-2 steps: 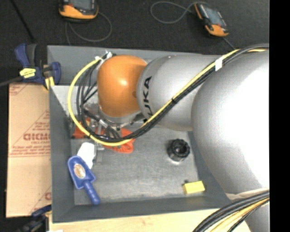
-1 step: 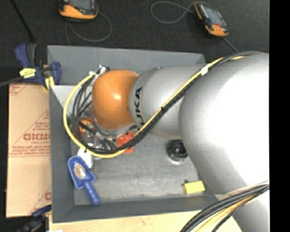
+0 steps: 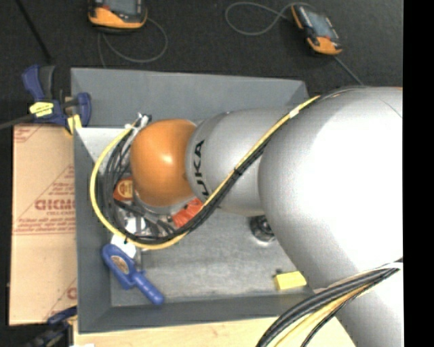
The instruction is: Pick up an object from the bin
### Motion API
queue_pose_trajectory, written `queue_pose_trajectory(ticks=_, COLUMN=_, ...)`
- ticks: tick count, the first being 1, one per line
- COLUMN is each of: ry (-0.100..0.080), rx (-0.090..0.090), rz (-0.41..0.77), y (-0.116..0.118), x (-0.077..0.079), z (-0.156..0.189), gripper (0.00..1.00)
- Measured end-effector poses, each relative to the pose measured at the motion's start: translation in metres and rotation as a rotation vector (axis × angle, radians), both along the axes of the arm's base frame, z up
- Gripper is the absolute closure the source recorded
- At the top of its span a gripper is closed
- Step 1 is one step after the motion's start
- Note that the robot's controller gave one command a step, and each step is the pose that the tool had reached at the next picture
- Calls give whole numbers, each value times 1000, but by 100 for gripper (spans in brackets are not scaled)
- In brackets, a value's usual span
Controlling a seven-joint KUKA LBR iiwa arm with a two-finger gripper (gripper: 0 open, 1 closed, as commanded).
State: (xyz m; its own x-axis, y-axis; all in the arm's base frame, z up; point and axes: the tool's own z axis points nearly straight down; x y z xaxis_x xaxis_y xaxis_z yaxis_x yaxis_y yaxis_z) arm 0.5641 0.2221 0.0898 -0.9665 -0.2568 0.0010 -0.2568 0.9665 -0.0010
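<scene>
By the bin's [image 3: 203, 95] near edge a yellow block [image 3: 289, 280] is seen toward the right, and a blue plastic toy shaped like a magnifying glass lies by the near-left corner. Just beyond the toy the gripper [image 3: 134, 227] is held low at the left side, largely covered by the orange cover [image 3: 159, 162] and looped cables [image 3: 95, 183]; whether it is spread or pressed together cannot be told. An orange-red thing [image 3: 184, 213] and a round grey thing [image 3: 261, 230] are partly hidden under the arm [image 3: 325, 176], stretched in from the right.

An orange-and-black device [image 3: 116, 13] lies on the dark surface [image 3: 203, 41], top left; a second device [image 3: 316, 28] lies well apart, top right.
</scene>
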Motion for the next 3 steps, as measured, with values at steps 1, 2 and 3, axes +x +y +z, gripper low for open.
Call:
queue_pose_trajectory(ticks=1, ry=0, rx=0, rz=61, y=-8, x=3, z=-18, gripper=100)
queue_pose_trajectory(ticks=2, ry=0, rx=0, rz=61, y=-8, x=3, z=-18, gripper=100)
queue_pose_trajectory(ticks=3, ry=0, rx=0, rz=74, y=-5, x=-4, z=19, gripper=100)
